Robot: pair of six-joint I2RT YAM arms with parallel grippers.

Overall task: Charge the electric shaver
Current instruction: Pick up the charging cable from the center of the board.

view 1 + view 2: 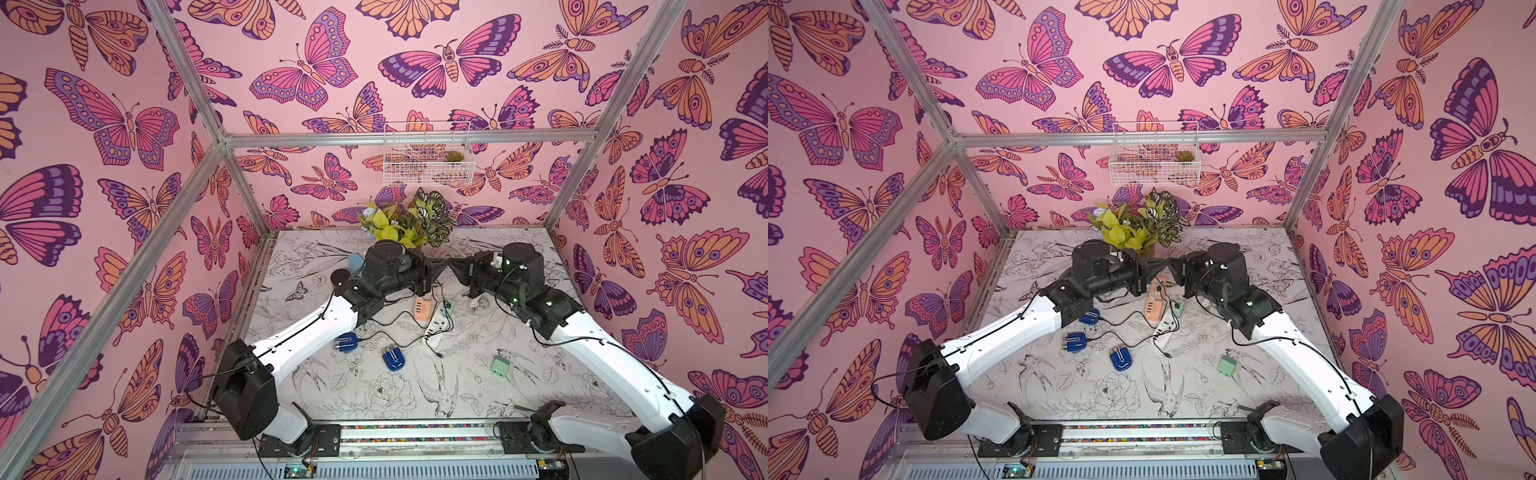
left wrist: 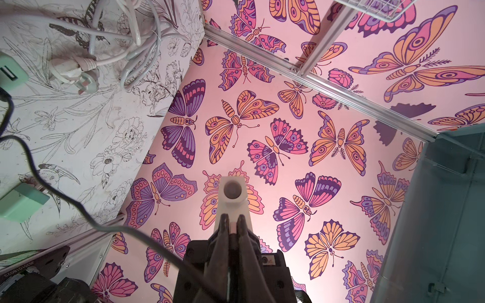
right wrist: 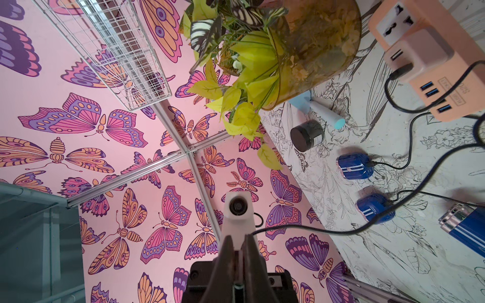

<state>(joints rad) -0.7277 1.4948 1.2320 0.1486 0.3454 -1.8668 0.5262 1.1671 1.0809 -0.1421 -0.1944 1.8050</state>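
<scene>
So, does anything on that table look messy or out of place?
Yes: a white power cord lies in a tangled heap near the back of the table, and its plug rests loose on the tabletop, plugged into nothing. Odd for a charging job.

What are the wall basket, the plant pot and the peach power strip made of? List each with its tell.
Wall basket: thin metal wire, probably white-coated, judging by its open see-through grid.
Plant pot: translucent amber glass or plastic. The contents show through its glossy wall, and the look cannot settle which.
Peach power strip: moulded plastic with a matte finish, soft rounded edges and no glare.
</scene>
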